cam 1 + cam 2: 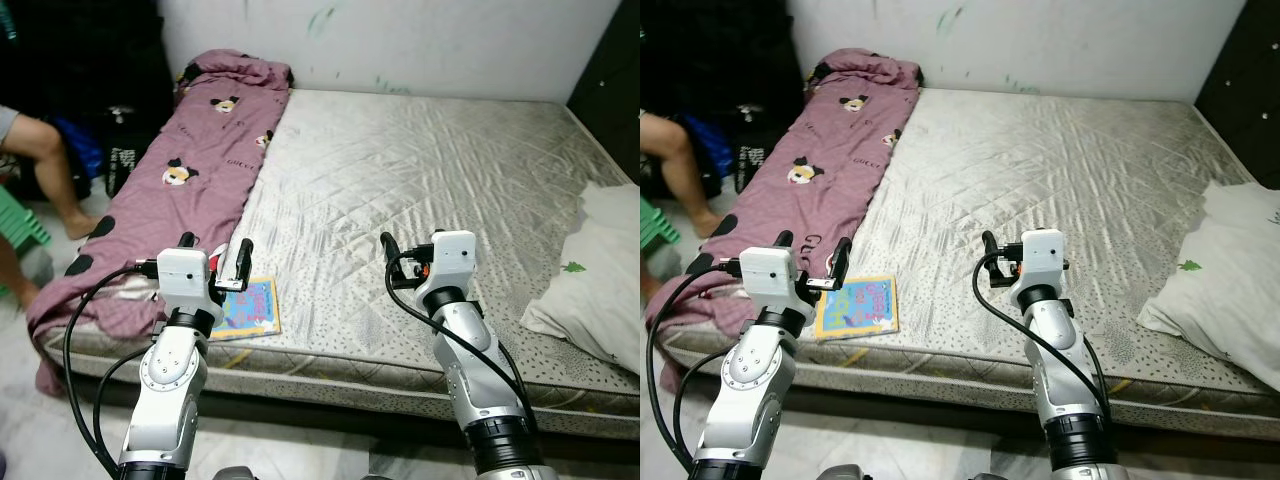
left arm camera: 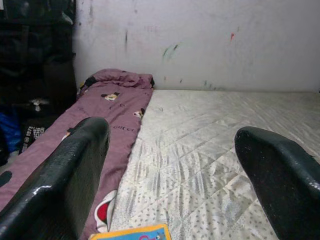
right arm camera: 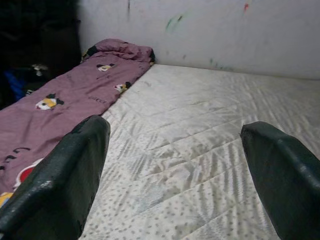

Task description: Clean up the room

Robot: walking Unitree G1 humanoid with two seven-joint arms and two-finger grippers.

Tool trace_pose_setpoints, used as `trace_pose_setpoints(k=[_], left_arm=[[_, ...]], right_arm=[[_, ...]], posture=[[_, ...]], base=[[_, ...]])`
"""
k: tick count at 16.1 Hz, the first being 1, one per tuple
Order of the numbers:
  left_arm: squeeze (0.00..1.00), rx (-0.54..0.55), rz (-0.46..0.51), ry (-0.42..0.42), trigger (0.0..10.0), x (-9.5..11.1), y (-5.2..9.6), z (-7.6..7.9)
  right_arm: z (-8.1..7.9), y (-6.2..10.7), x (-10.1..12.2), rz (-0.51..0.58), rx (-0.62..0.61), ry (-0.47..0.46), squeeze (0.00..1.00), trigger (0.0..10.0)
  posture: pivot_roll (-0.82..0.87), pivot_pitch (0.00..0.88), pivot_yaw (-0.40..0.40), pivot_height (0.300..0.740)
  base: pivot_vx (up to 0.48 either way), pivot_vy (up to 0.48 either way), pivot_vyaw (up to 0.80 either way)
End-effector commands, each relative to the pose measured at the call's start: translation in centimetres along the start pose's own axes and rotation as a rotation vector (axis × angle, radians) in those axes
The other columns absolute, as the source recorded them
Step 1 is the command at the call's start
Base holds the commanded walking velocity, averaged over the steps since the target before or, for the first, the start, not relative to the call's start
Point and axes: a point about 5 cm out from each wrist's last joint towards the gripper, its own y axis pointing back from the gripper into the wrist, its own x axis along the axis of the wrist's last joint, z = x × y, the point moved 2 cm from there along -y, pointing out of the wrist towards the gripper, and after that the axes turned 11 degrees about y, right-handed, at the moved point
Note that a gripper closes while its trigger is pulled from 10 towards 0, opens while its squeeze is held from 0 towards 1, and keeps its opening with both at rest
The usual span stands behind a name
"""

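You have bare mattress [image 1: 420, 170] at 12 o'clock; blanket [image 1: 190, 170] blocks 10, pillow [image 1: 600, 270] 2, book [image 1: 248, 308] near 11.

Bare mattress [image 1: 420, 190] vs stained white wall [image 1: 420, 45].

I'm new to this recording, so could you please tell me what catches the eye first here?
A bare grey mattress spreads ahead, with a purple cartoon-print blanket draped along its left side. A colourful book lies at the near edge, just ahead of the open left claw. The right claw is open over the mattress, and a white pillow sits far right.
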Motion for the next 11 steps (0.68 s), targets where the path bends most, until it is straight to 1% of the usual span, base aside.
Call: trace_pose_setpoints(k=[1, 3, 10, 11], left_arm=[[0.0, -0.008, 0.007, 0.0, 10.0, 0.18, -0.09, -0.13], [0.0, -0.018, 0.01, 0.001, 10.0, 0.22, -0.12, -0.02], [0.0, -0.022, 0.01, 0.007, 10.0, 0.34, -0.33, 0.0], [0.0, -0.018, 0.009, 0.008, 10.0, 0.28, -0.34, -0.03]], right_arm=[[-0.19, -0.23, 0.18, 0.006, 0.007, -0.001, 0.0, 10.0], [-0.19, -0.26, 0.19, 0.007, 0.006, -0.002, 0.0, 10.0], [-0.15, -0.45, 0.35, 0.008, 0.006, 0.002, 0.0, 10.0], [-0.11, -0.46, 0.34, 0.009, 0.006, 0.004, 0.0, 10.0]], posture=[[0.03, 0.0, -0.023, 0.74], [0.03, 0.0, -0.022, 0.74], [0.03, 0.0, -0.023, 0.74], [0.03, 0.0, -0.024, 0.74]], base=[[0.0, 0.0, 0.0], [0.255, 0.0, 0.0], [0.384, 0.0, 0.0], [0.0, 0.0, 0.0]])
